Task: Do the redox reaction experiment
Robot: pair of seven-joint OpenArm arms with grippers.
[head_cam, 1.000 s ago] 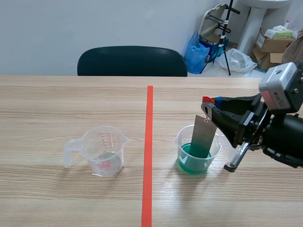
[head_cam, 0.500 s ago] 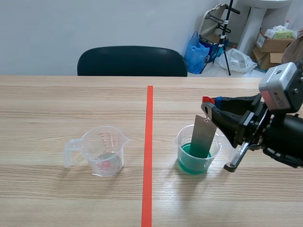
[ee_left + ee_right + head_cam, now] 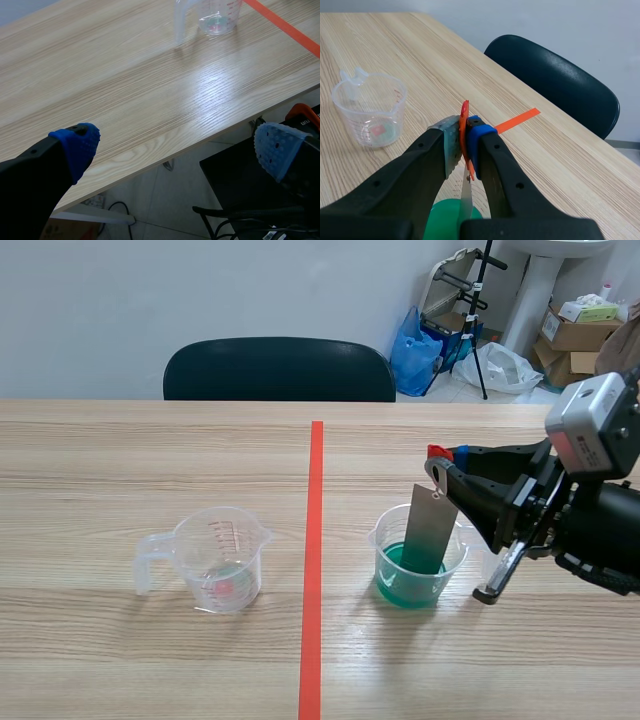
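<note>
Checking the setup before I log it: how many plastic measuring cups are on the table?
2. A clear cup left of the tape line; a cup of green liquid right of it, where the metal strip held by the right gripper dips in. None seems hidden.

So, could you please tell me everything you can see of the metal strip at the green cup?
The metal strip is a flat, dull grey rectangle with a small hole near its top. It stands tilted, its lower end dipped in the green liquid of the clear cup. The right gripper is shut on its top end, together with a thin orange-red piece.
</note>
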